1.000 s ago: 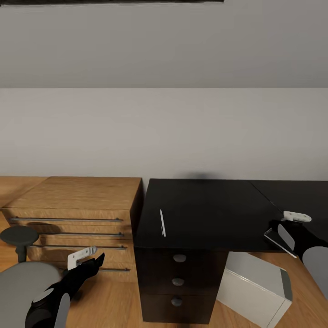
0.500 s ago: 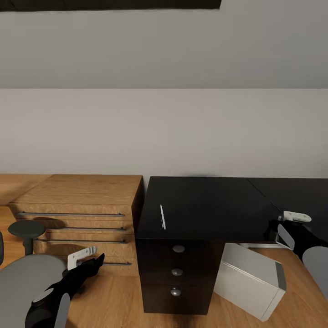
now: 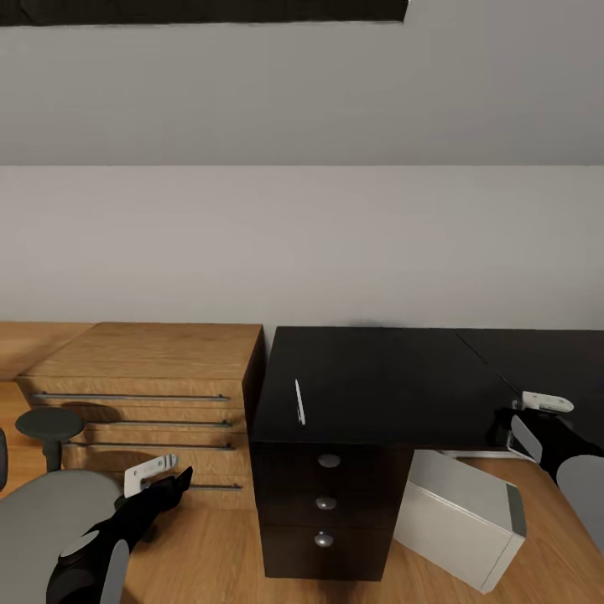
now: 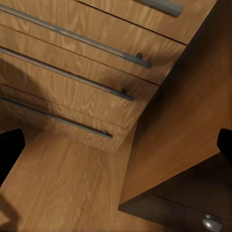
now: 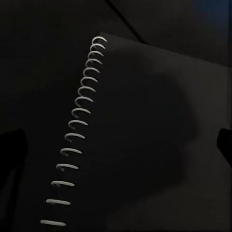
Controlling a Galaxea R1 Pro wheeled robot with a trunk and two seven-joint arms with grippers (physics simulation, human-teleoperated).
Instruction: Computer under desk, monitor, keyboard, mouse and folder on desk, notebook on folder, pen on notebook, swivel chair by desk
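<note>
Notebook (image 5: 145, 140) pages and a pale spiral binding are seen close under the right gripper (image 3: 537, 419) at the desk (image 3: 394, 377) edge, around 4 o'clock — whether it is clenched on the book cannot be told. The pen (image 3: 299, 401) lies at 7 o'clock on the desk, presumably awaiting stacking. The left gripper (image 3: 164, 474) hangs released — idle.

Black spiral-bound notebook (image 5: 159, 135) lies flat on the black desk (image 5: 43, 63). White wire coil runs along one edge. Dark fingertips (image 5: 224, 145) flank the frame edges.
</note>
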